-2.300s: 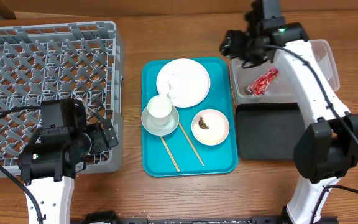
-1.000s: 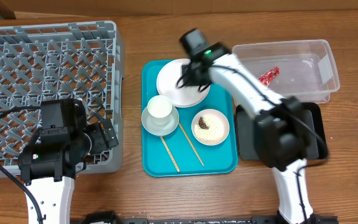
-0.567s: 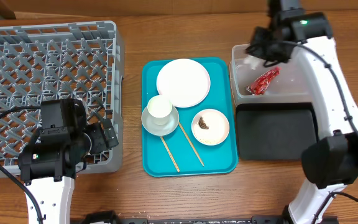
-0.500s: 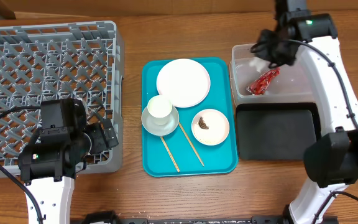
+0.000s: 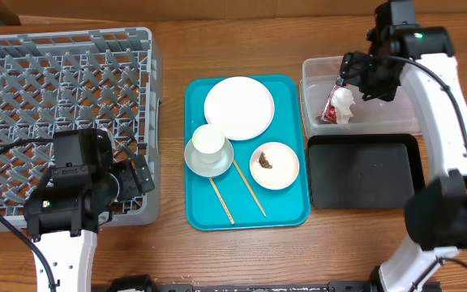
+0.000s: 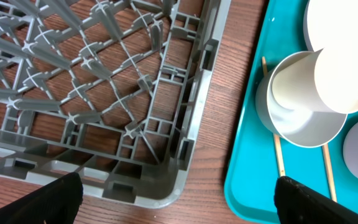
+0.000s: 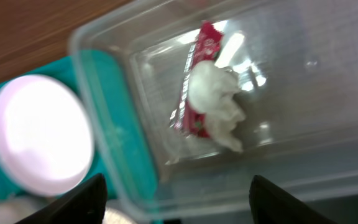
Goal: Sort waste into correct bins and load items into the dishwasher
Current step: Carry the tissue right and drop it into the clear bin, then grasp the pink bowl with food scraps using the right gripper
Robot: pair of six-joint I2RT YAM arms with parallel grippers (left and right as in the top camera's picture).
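Note:
The crumpled red wrapper (image 5: 337, 107) lies in the clear tub (image 5: 379, 122); it also shows in the right wrist view (image 7: 213, 109). My right gripper (image 5: 362, 77) hangs open and empty above the tub (image 7: 316, 106), apart from the wrapper. The black tray (image 5: 366, 172) sits in front of the tub. The teal tray (image 5: 246, 212) holds the large plate (image 5: 239, 107), the cup (image 5: 208, 139) in the bowl (image 5: 209, 162), the small dish (image 5: 284, 174) with a brown scrap (image 5: 268, 162), and two chopsticks (image 5: 250, 188). I cannot make out rice grains. My left gripper (image 5: 139, 176) is open at the dish rack's (image 5: 63, 105) front right corner.
The left wrist view shows the rack's corner (image 6: 166, 180), a strip of bare wood, then the teal tray's edge (image 6: 247, 162) with the bowl (image 6: 309, 134) and a chopstick (image 6: 278, 162). The plate (image 7: 39, 134) shows left of the tub in the right wrist view.
My right arm has shifted a little to the right above the tub. A white crumpled tissue now lies on the wrapper. The left arm has not moved.

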